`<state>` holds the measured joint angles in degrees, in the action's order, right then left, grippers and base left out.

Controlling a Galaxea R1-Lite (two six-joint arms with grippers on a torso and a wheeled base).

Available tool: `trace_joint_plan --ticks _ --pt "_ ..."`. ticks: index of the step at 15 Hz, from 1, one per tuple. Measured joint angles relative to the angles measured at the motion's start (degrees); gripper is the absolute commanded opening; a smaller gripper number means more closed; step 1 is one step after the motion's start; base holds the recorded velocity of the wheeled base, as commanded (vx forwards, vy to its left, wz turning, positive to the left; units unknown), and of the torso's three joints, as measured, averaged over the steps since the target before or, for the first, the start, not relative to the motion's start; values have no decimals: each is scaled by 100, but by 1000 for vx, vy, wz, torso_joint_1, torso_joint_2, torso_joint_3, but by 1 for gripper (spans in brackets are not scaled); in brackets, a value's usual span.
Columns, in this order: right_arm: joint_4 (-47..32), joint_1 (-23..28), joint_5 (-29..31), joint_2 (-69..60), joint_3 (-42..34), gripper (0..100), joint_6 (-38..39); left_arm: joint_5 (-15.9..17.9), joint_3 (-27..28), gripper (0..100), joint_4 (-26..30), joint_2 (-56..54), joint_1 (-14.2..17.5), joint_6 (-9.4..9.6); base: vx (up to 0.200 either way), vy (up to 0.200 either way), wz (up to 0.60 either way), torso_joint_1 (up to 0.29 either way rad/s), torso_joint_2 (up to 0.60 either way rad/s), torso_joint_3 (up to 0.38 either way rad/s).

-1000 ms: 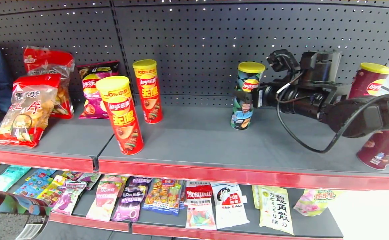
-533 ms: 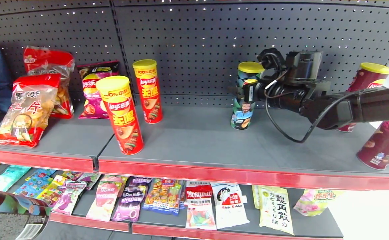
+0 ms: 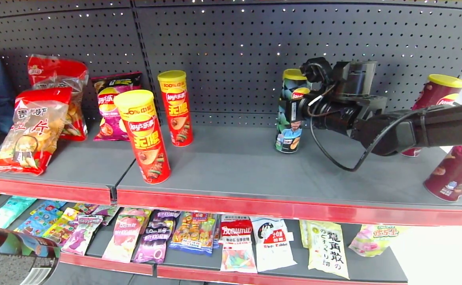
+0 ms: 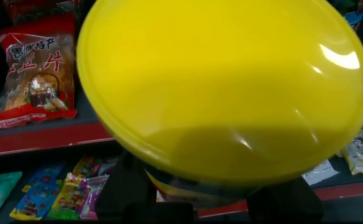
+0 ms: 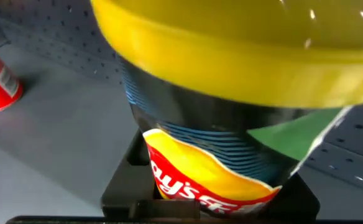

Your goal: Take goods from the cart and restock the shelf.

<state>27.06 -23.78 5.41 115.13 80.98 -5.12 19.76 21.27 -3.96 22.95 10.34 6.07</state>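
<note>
A dark teal chip can (image 3: 291, 118) with a yellow lid stands on the grey upper shelf (image 3: 231, 166), leaning slightly. My right gripper (image 3: 291, 111) comes in from the right and is shut on its middle. Up close, the can (image 5: 231, 137) sits between the dark fingers (image 5: 128, 180). A second can with a broad yellow lid (image 4: 225, 87) is held in my left gripper (image 4: 200, 199), low at the left, below the shelf's front edge; its printed body (image 3: 13, 253) shows in the head view.
Two red chip cans (image 3: 146, 138) (image 3: 175, 109) and several snack bags (image 3: 33, 130) stand left on the shelf. Maroon cans (image 3: 452, 174) (image 3: 436, 95) stand at the right. The pegboard back wall (image 3: 231, 51) is close behind. Candy bags (image 3: 235, 241) fill the lower shelf.
My right arm has stretched further left and deeper over the shelf. The teal can has shifted slightly back and left with the gripper and now leans a little.
</note>
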Motion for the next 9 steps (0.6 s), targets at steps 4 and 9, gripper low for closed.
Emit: trace_joint_plan --ticks 4,9 --pt "17 -568 837 -664 -824 0 94 11 0 0 2 0 0 0 0 0 0 0 0 0" --pt "151 -1193 1872 -1362 -1693 0 594 11 0 0 2 0 0 0 0 0 0 0 0 0"
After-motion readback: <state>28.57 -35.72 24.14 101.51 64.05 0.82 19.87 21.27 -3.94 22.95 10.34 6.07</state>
